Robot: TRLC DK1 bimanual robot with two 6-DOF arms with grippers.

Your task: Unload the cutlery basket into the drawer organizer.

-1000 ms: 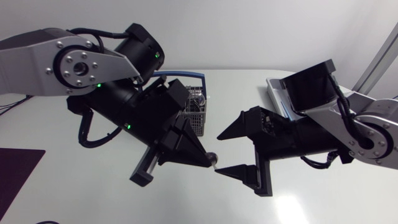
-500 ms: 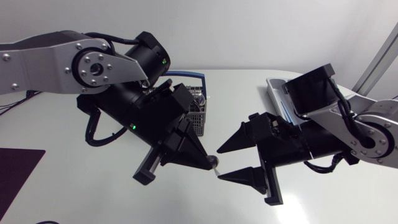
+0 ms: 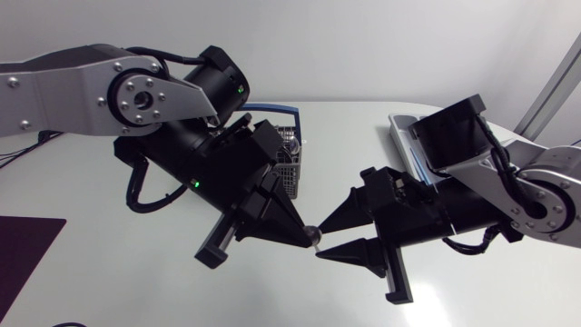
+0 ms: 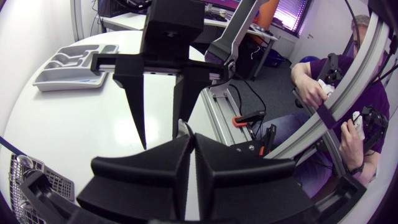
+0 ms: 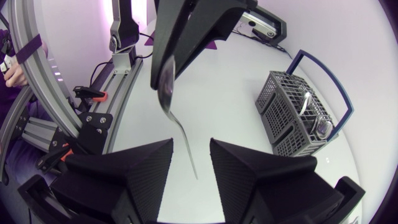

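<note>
My left gripper is shut on the bowl end of a metal spoon held above the table's middle. In the right wrist view the spoon hangs out of the left gripper, and its thin handle runs down between the fingers of my right gripper. Those fingers stand apart on either side of the handle without touching it. The left wrist view shows my left gripper with the spoon poking out and the right gripper straight ahead. The grey wire cutlery basket sits behind the left arm.
The basket has a blue handle and holds some cutlery. The grey drawer organizer lies at the table's far right, partly hidden by my right arm in the head view. A dark mat lies at the front left.
My right gripper's fingers have drawn much closer together around the spoon's handle. The left arm shifted slightly at first and then held the spoon still.
</note>
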